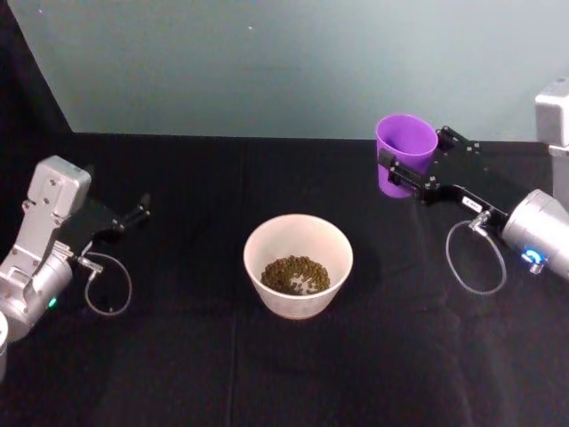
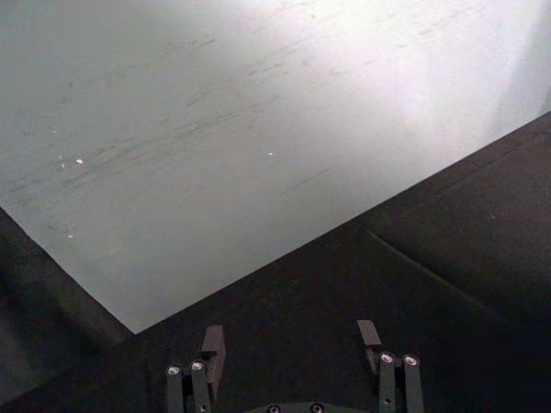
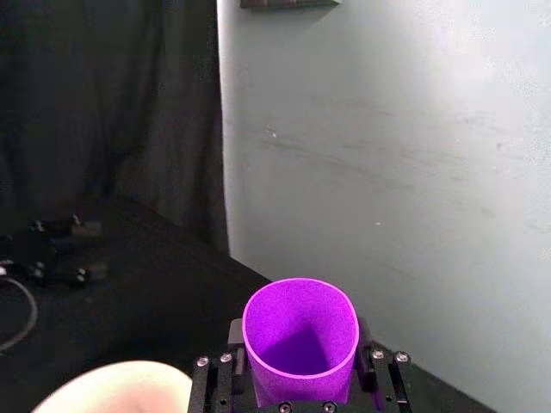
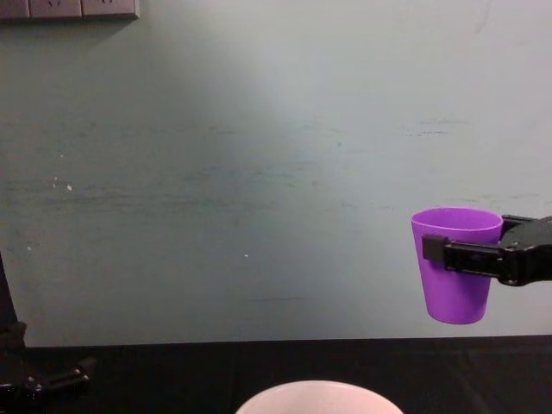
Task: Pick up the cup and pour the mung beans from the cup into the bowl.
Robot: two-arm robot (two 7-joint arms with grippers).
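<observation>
Cup (image 1: 405, 151), head view: purple, upright, clamped in right gripper (image 1: 402, 171), held to the right of and beyond bowl (image 1: 298, 263). Bowl at centre of black table (image 1: 178, 374), a mound of mung beans (image 1: 295, 274) already on its bottom. Left gripper (image 1: 135, 213) parked far left, well apart from bowl, right arm clearly the nearer one.

Left wrist view: fingers (image 2: 212, 342) spread, nothing between them, pointing at table edge and grey wall (image 2: 215, 129).

Right wrist view: looks straight into cup (image 3: 300, 340) mouth; interior plain purple, no beans visible, so judged empty. Fingers (image 3: 234, 335) pressed against both sides of cup wall. Pale rim of bowl (image 3: 112, 387) at lower corner.

Chest view: cup (image 4: 454, 263) hangs clear above table, long axis vertical, gripped near rim by right gripper (image 4: 461, 254). Bowl (image 4: 319, 398) rim below and to the left. Pour judged done; remaining move probably down, to set cup on table.
</observation>
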